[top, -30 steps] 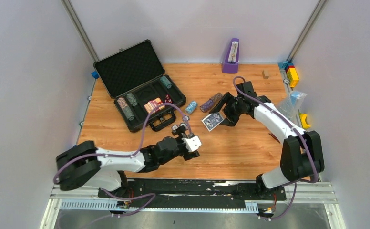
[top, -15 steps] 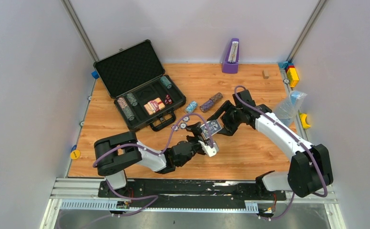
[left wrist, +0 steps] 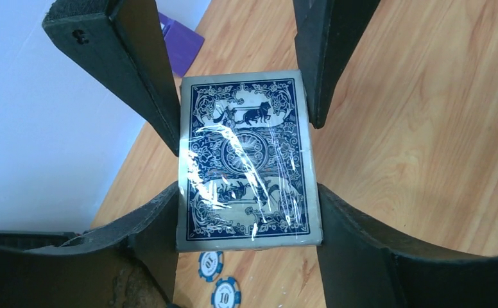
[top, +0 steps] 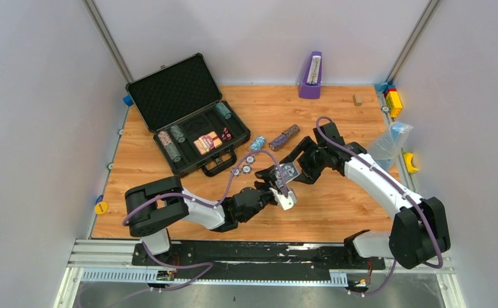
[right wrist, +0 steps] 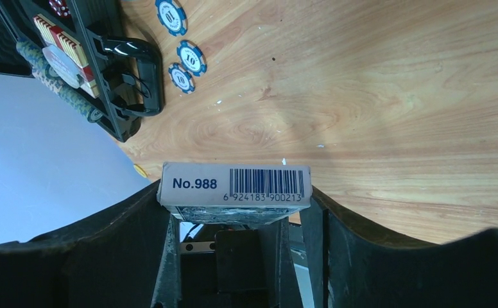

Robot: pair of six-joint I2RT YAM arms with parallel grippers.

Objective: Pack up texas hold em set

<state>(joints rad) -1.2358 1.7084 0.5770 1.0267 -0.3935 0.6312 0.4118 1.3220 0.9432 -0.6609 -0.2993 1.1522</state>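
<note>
Left wrist view is showing the card deck (left wrist: 246,157) held above the table, near the middle; my left gripper (left wrist: 245,199) is clenching its near end while the right gripper (right wrist: 235,192) is clamping the far end (a handover, I judge); I am wanting one firm hold before the other lets go; open room is lying toward the briefcase (top: 169,96) far left, with loose chips (top: 243,168) sitting beneath that path.

The top view looks down on the whole table (top: 336,208); both wrist views (facing each other) closely share one deck (left wrist: 246,160).
</note>
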